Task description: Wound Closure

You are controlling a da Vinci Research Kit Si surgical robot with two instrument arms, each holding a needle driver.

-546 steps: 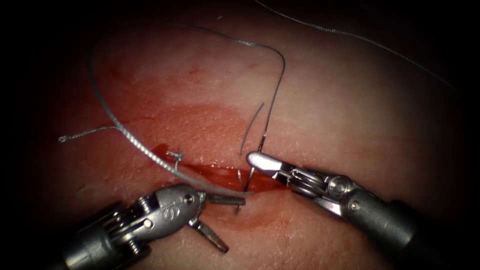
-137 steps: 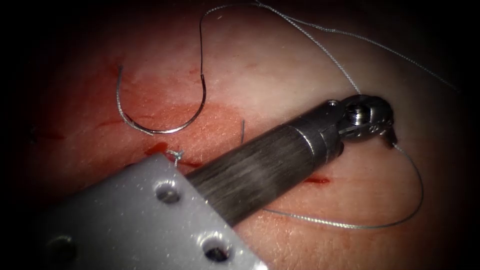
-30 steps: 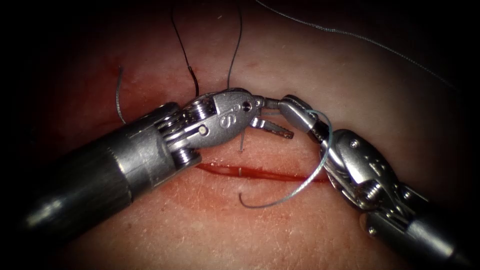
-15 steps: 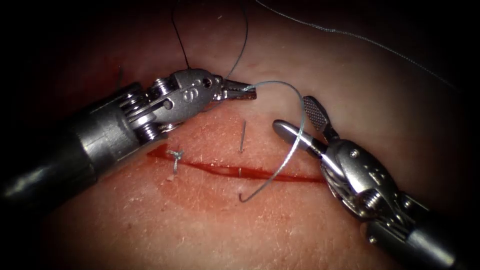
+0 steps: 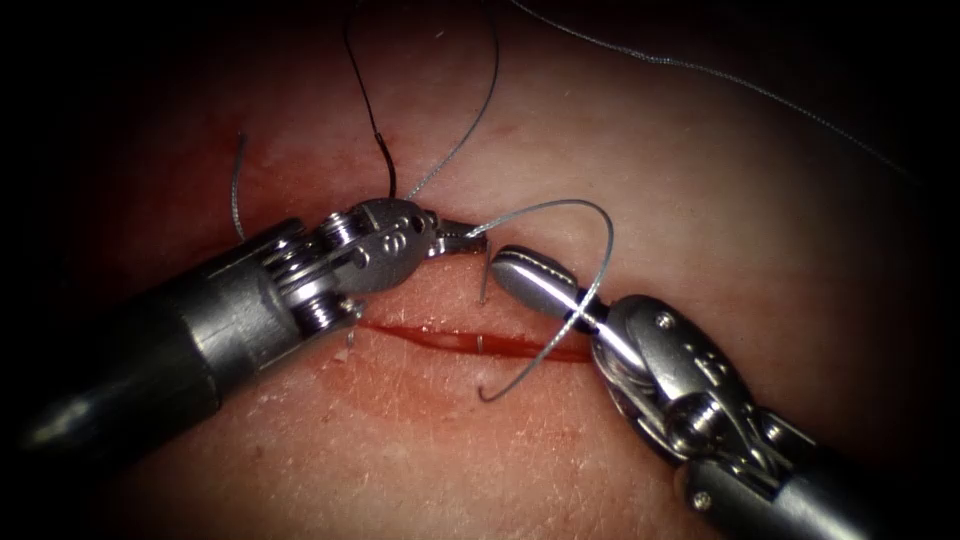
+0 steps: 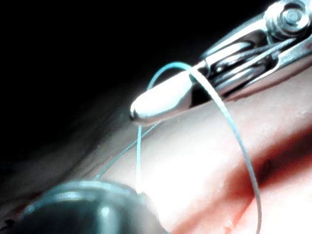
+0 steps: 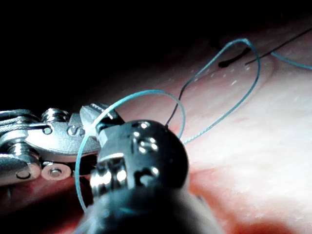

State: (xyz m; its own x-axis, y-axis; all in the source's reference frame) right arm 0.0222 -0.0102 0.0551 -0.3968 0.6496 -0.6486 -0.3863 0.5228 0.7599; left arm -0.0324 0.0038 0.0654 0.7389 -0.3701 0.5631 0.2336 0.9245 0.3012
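Since needle (image 5: 237, 195) lies loose on tissue (image 5: 700, 200) above cut's (image 5: 470, 342) left end, part hidden behind left tool (image 5: 455, 238), neither tool carries it; not in tissue. Thread (image 5: 590, 215) is clamped in left tool's jaws just above cut, then arcs over right tool (image 5: 525, 275) and crosses cut, likely a loop for a knot. Right jaws look closed, tip touching short tail (image 5: 484, 290) above cut; whether they pinch it is unclear.

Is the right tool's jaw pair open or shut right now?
Shut: the right tool shows one closed tip, with the thread looped over it above the cut.
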